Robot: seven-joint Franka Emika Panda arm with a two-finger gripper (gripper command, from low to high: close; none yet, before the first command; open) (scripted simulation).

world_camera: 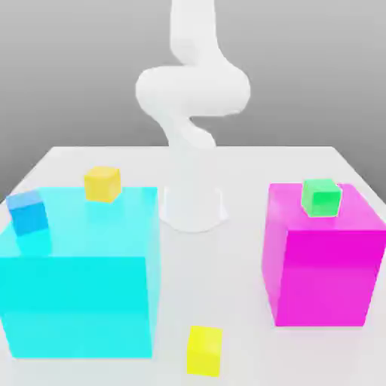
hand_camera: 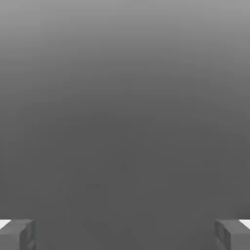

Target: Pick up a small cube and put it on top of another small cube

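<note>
I log: lemon cube [world_camera: 204,350] on counter [world_camera: 249,162], front, untouched. Amber cube [world_camera: 102,183] on cyan block [world_camera: 75,301], far side. Gripper [hand_camera: 125,233] wide, empty. Nothing done; pick and stack both remain.

- The small lemon-yellow cube [world_camera: 204,350] is sitting flat on the white table [world_camera: 249,181], near the front edge in the exterior view, apart from both big blocks, one corner turning slightly toward the camera.
- The small golden-yellow cube [world_camera: 102,183] is resting upright on the big cyan block [world_camera: 79,271], at its far edge, a little askew, well apart from the lemon-yellow one.
</note>
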